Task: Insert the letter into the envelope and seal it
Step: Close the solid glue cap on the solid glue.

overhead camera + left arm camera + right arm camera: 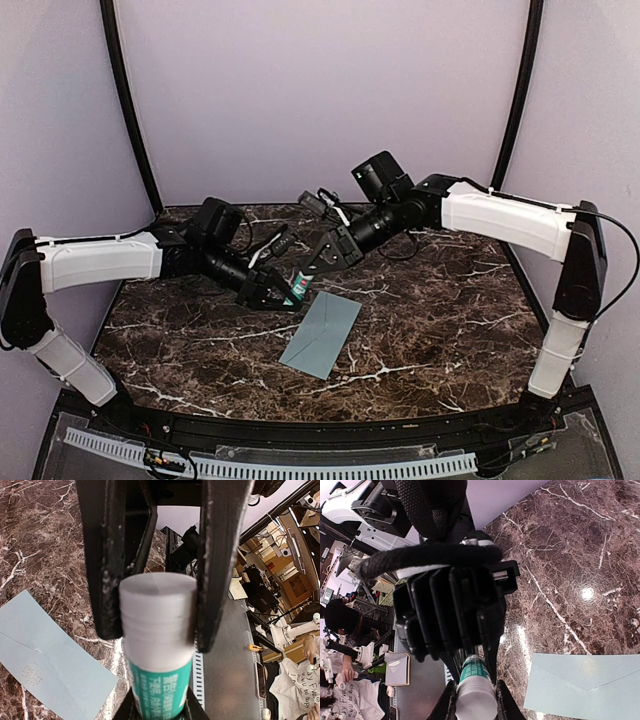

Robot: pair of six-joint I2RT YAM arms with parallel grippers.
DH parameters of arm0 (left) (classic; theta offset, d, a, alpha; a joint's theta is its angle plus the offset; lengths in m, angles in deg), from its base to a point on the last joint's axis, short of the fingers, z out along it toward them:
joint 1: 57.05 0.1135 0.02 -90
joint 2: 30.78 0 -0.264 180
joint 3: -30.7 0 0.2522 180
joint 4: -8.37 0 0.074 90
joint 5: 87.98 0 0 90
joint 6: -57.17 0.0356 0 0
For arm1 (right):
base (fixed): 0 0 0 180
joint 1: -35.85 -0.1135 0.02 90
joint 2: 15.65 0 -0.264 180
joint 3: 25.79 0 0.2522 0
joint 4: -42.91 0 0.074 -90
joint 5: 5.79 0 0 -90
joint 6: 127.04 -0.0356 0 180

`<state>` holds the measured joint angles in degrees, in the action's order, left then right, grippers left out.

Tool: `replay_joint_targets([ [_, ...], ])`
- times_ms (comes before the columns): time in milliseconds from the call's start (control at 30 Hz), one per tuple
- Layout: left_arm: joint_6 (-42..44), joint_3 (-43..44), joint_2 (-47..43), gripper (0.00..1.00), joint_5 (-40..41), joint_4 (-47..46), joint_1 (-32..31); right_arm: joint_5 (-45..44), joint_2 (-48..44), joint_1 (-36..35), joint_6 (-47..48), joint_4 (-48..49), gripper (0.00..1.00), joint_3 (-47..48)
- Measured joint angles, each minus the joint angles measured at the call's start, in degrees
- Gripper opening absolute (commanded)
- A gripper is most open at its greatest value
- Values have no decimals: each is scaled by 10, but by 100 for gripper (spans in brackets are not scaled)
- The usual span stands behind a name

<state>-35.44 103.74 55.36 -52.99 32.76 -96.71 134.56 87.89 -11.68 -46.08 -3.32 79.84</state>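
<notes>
both ends of one glue stick (160,680) are clamped: the left gripper (157,625) pinches its green body and the right gripper (476,702) its white cap. in the top view only a sliver of green shows between them. the envelope (322,333) lies flat on the table (450,330) at frame centre, just below and right of the pair, apart from both. the wrist views cut off its edges, and i can't tell if the flap is sealed.

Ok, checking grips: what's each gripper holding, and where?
Both clamp the small white-and-green glue stick: left gripper its green body, right gripper its white cap.
</notes>
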Motion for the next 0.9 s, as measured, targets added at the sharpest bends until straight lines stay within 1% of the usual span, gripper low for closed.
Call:
replay_joint_targets([
  [367, -3, -7, -9, 0, -1, -2, -1, 3, 0, -7, 3, 0, 0, -1],
  [900, -3, -11, -11, 0, -25, 6, -4, 14, 0, -18, 16, -7, 0, -1],
])
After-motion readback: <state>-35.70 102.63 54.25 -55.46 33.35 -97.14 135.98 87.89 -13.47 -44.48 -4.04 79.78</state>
